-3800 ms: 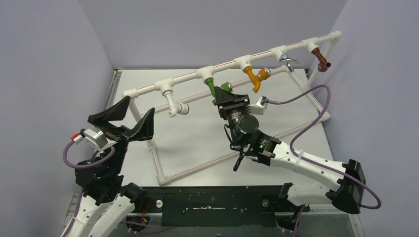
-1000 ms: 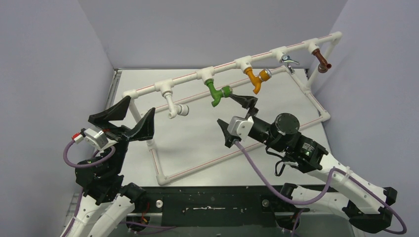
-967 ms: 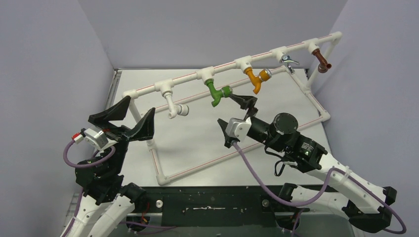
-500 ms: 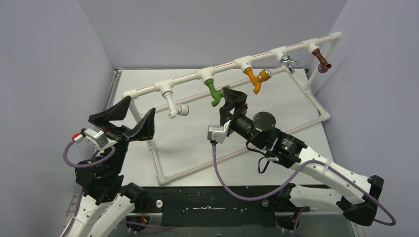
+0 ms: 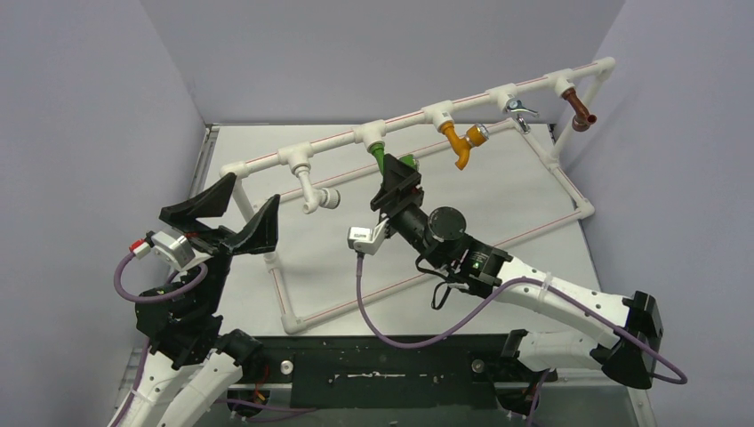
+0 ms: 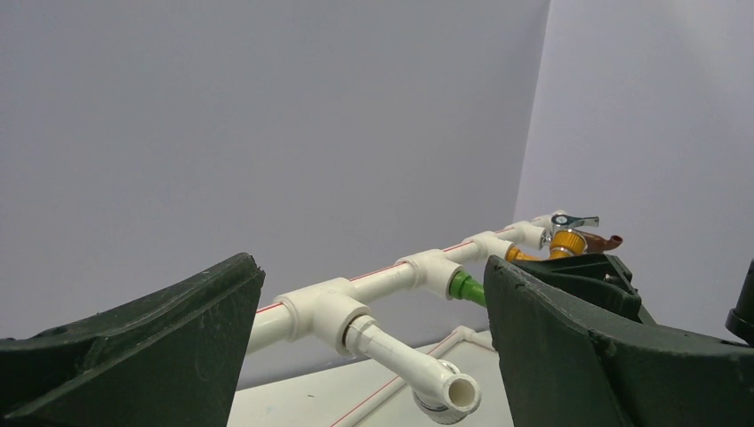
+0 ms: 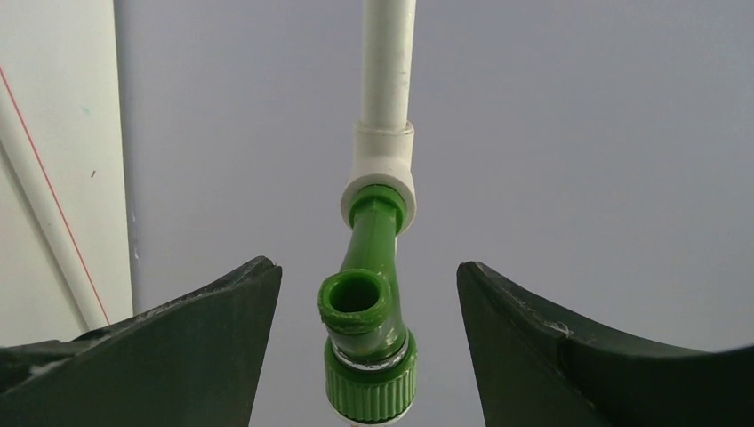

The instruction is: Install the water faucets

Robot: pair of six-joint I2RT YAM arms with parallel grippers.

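A green faucet point(image 5: 378, 156) hangs screwed into a tee of the white pipe frame point(image 5: 333, 141). My right gripper point(image 5: 397, 181) reaches up to it from below, open. In the right wrist view the green faucet point(image 7: 366, 313) stands between the right gripper's point(image 7: 366, 267) two fingers with a gap on each side. A white faucet point(image 5: 314, 192), an orange faucet point(image 5: 458, 143), a silver faucet point(image 5: 518, 108) and a brown faucet point(image 5: 581, 111) hang along the same rail. My left gripper point(image 5: 242, 207) is open and empty near the frame's left end, and the white faucet point(image 6: 418, 365) lies beyond the left gripper point(image 6: 371, 265).
The frame's lower rails point(image 5: 356, 301) with red stripes lie on the white table and rise at the corners. A purple cable point(image 5: 400, 334) loops from the right wrist across the front edge. Grey walls close in on the left, back and right.
The right arm swung left and turned its wrist, bringing its fingers from beside the green faucet to either side of it, and the jaws opened wide, then narrowed a little. The left arm stayed still.
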